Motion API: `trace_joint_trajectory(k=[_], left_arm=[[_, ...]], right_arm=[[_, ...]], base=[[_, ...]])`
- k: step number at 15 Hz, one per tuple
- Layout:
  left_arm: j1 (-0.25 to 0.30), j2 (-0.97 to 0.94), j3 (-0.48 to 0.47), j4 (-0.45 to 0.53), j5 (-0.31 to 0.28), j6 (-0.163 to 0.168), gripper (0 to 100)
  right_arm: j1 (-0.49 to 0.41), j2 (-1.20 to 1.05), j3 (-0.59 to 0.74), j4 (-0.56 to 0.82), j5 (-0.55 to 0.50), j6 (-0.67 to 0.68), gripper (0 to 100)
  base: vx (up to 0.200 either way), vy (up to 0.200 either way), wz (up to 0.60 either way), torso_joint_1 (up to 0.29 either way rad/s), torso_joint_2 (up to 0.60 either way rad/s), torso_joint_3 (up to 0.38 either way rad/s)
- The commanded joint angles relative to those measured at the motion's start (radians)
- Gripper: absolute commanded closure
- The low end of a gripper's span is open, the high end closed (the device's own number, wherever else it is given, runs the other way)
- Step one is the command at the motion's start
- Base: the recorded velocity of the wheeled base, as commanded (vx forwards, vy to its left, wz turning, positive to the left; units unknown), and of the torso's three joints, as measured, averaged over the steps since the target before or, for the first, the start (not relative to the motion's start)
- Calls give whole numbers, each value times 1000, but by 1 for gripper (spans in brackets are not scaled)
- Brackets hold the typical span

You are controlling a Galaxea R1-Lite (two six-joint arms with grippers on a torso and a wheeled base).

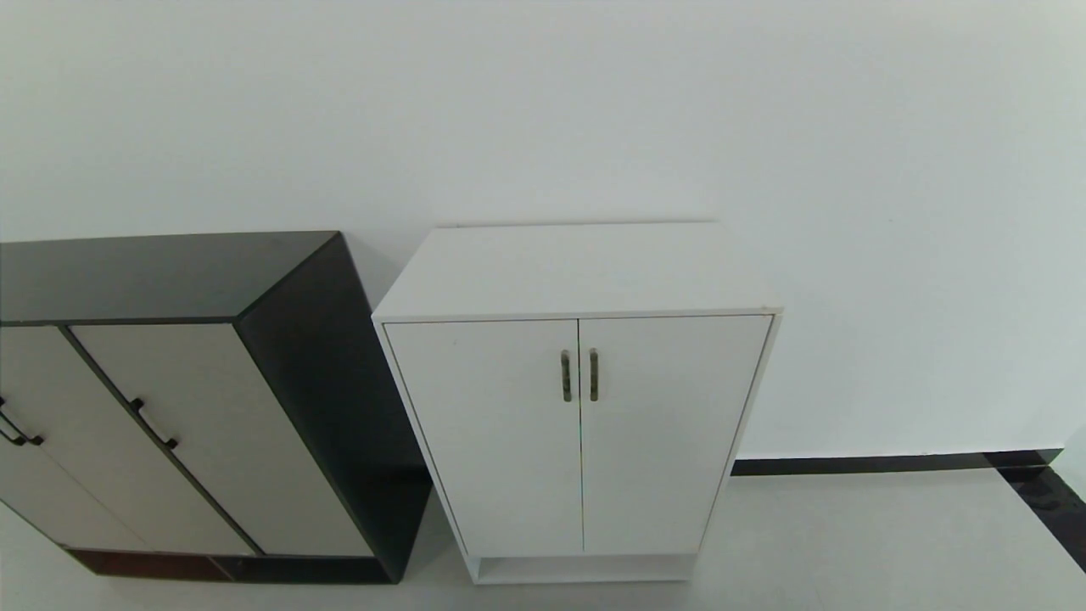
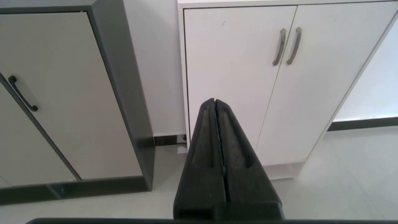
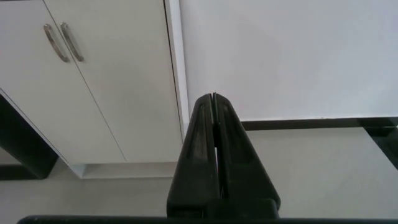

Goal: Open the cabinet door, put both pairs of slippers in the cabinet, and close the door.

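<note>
Doors (image 1: pixel 492 433) two, handles (image 1: pixel 566 375) two, white cabinet (image 1: pixel 577 271) one.

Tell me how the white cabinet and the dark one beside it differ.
The white cabinet is white all over; the dark cabinet has a black frame with pale doors. The white cabinet's handles are greyish metal; the dark cabinet's pulls are black. Both stand against the wall, doors shut.

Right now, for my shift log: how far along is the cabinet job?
The white cabinet is fully closed, hiding its inside, so this looks like the very start, though I cannot rule out the end. Nothing is in hand: left gripper and right gripper are shut, empty, short of the handles. Likely left: opening, loading, closing.
</note>
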Motion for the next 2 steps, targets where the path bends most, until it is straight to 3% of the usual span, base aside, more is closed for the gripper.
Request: trace_joint_trajectory(k=[1,2], left_arm=[[0,0,0,0,1,0,100],[0,0,0,0,-1,0,100]], right_arm=[[0,3,0,0,0,-1,100],[0,3,0,2,0,-4,100]], base=[[0,0,0,0,0,0],[0,0,0,0,0,0]])
